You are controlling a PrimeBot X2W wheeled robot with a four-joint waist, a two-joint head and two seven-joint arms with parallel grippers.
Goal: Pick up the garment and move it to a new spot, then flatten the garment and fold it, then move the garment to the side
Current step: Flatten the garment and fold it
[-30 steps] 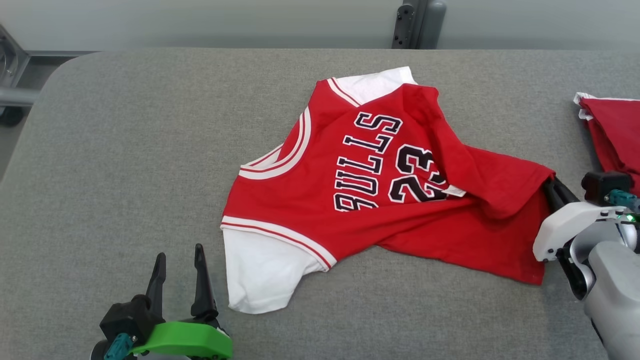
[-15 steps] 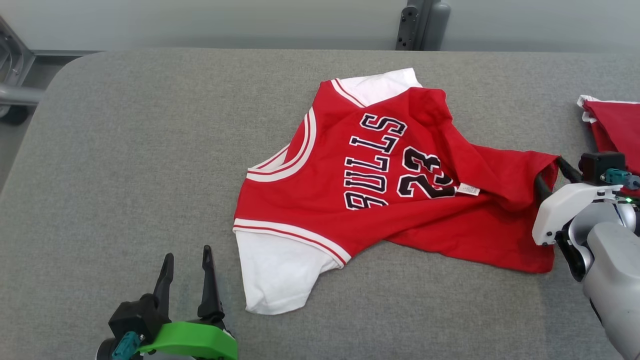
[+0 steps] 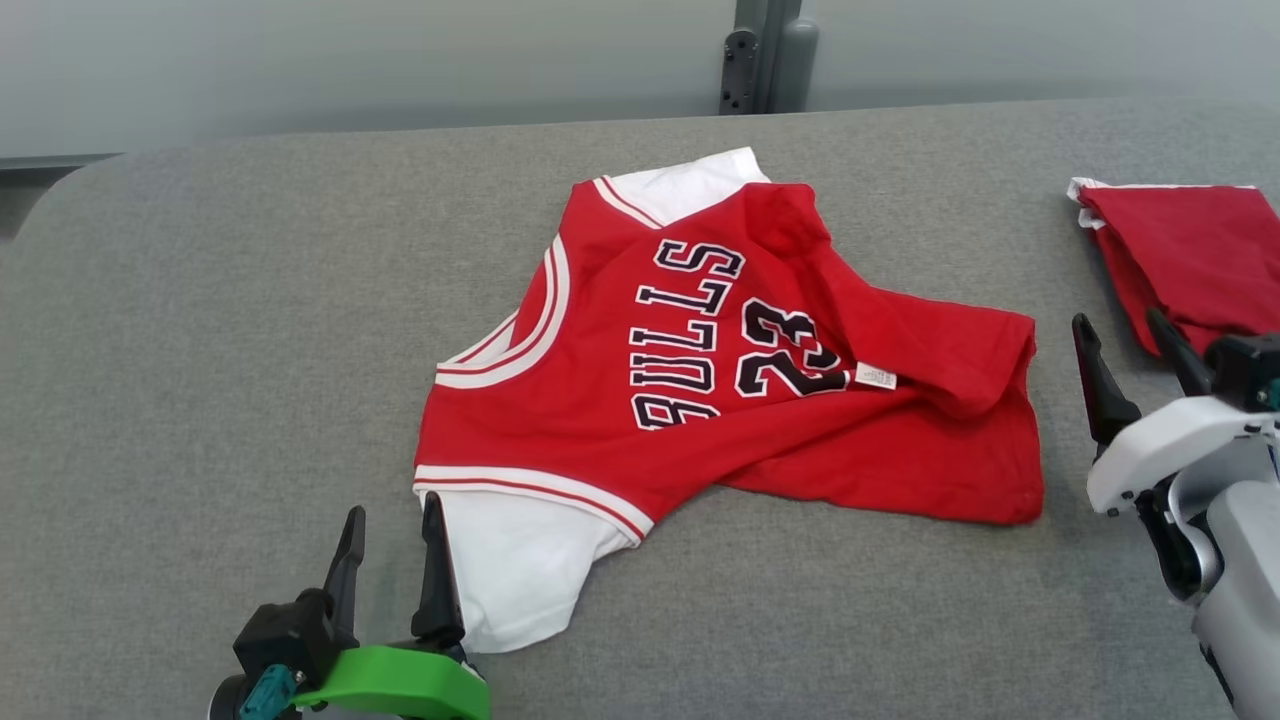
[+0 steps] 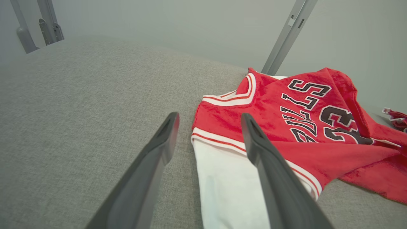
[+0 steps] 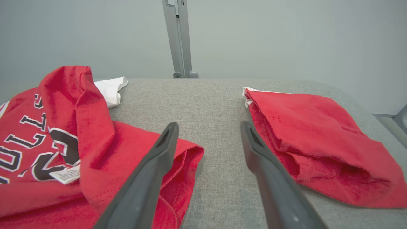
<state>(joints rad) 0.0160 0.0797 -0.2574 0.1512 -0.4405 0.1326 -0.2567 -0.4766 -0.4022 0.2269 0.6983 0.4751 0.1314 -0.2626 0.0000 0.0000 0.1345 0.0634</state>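
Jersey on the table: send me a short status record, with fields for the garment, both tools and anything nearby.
garment: red Bulls jersey, crumpled, its right part folded over itself, not yet flat
surface: grey padded table
nearby: folded red garment at the table's right
left tool: open, by the white sleeve, holding nothing
right tool: open, between the jersey and the folded red garment, holding nothing

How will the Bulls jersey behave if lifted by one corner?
Likely floppy: the jersey lies creased, one side folded over itself. Probably light; it looks thin. The textured grey table cover may drag on it when pushed, bunching it.
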